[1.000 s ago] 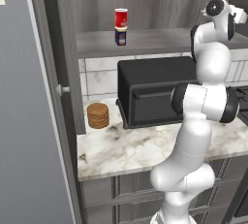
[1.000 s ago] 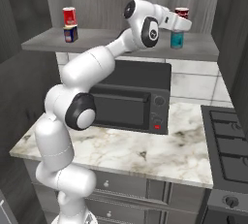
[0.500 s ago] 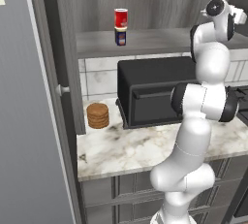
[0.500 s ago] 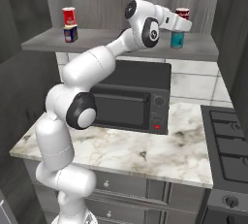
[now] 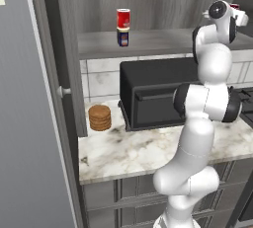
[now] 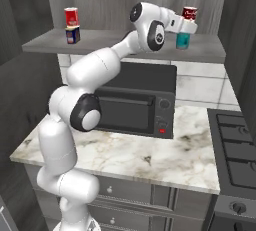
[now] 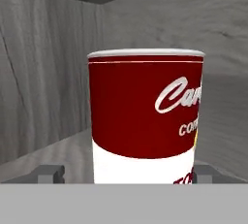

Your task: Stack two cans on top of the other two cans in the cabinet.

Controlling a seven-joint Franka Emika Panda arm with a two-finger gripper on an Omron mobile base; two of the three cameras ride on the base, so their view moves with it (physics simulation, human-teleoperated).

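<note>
The red can with the white band [image 6: 189,14] is released by the tool [image 6: 188,24] and stands directly on the teal can [image 6: 183,40] on the cabinet shelf [image 6: 210,50]. If knocked off-centre, it could tip and fall from the shelf.

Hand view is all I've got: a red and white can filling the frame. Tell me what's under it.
Observer: From the right base view, the red and white can sits over the teal can, on the cabinet shelf.
Operator: Report the gripper.
Observer: The gripper is at that can's lower part; I cannot tell whether it grips.
Operator: Give me the other pair.
Observer: The plain red can already stands on the dark blue can, further left on the shelf.
</note>
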